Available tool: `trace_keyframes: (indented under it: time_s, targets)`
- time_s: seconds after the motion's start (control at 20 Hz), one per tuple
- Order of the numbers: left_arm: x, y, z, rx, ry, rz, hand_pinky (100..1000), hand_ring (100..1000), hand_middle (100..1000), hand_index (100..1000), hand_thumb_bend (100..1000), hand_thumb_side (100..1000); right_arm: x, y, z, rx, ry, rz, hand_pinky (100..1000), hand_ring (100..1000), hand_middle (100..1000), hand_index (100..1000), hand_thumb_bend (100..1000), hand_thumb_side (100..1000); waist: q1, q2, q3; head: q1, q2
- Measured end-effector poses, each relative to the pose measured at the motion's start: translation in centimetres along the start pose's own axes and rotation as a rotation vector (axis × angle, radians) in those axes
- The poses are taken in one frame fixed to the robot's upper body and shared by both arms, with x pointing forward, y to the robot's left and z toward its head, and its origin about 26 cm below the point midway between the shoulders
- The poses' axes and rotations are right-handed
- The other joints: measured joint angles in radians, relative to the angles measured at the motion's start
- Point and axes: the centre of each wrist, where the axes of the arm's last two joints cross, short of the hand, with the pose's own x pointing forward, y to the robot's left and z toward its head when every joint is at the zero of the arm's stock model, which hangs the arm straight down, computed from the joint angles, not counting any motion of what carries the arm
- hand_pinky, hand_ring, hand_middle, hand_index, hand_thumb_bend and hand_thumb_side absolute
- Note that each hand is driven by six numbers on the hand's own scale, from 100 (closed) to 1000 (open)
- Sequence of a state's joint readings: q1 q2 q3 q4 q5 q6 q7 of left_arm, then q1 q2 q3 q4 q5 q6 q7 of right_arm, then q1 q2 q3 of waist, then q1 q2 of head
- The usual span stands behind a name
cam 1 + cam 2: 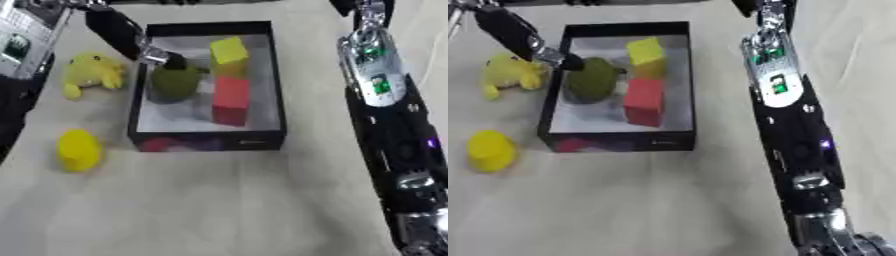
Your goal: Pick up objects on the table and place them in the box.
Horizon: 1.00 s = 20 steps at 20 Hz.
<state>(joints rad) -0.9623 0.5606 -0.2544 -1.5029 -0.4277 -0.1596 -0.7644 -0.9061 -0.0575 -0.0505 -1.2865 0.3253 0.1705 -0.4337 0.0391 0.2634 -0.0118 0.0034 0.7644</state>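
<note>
A black box (pixel 208 140) stands at the middle back of the table. Inside it a yellow block (pixel 228 51) lies at the far end and a red block (pixel 231 99) just in front of it. My left arm comes in from the upper left, and my left hand (pixel 174 61) is open near the top of an olive-green rounded object (pixel 175 83), which lies at the box's left side, just inside the wall. My right arm runs down the right edge, and my right hand (pixel 833 234) shows only partly at the top edge, right of the box.
A yellow soft toy (pixel 91 73) lies on the table left of the box. A yellow cup-shaped thing (pixel 79 149) stands nearer, at the front left. My silver and black left arm shows at the upper left corner. Pale tabletop stretches in front of the box.
</note>
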Motion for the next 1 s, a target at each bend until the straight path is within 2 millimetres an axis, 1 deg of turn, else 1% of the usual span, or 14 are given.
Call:
trace_keyframes:
  time_s: [0.3,0.4,0.45,0.55,0.75,0.85,1.0]
  targets:
    - [-2.2,0.2,3.2,0.027,0.122,0.031,805,842,815,913,612,509,-0.1,-0.3,-0.1,-0.012,0.002,0.007,799,735,726,829,284,358,-0.005,-0.005,0.016,-0.009,0.0]
    - [-3.5,-0.2,4.0,0.019,0.181,0.057,809,847,820,926,633,468,-0.1,-0.3,-0.2,-0.015,0.003,0.008,800,735,726,829,283,359,-0.005,-0.005,0.021,-0.009,0.0]
    - [-4.1,-0.4,4.3,0.013,0.21,0.074,815,857,827,935,657,424,-0.1,-0.4,-0.2,-0.018,0.004,0.008,800,735,726,829,289,356,-0.007,-0.005,0.021,-0.009,0.0]
    - [-5.3,-1.1,4.6,-0.005,0.256,0.108,826,866,828,934,708,371,-0.1,-0.4,-0.2,-0.019,0.004,0.008,800,735,726,829,283,359,-0.011,-0.005,0.021,-0.009,-0.001]
    - [-7.0,-2.3,4.8,-0.048,0.321,0.158,818,860,804,897,711,384,-0.1,-0.4,-0.2,-0.021,0.004,0.008,800,735,726,829,283,359,-0.012,-0.005,0.016,-0.008,-0.01]
    - [-7.6,-2.7,4.8,-0.068,0.356,0.165,820,863,803,880,703,391,-0.1,-0.4,-0.2,-0.022,0.004,0.008,800,735,726,829,284,359,-0.012,-0.005,0.008,-0.006,-0.014]
    - [-8.2,-3.2,4.5,-0.097,0.4,0.16,823,865,806,873,700,377,0.1,-0.4,-0.3,-0.022,0.0,0.007,800,735,726,829,284,357,-0.012,-0.005,0.0,0.001,-0.024]
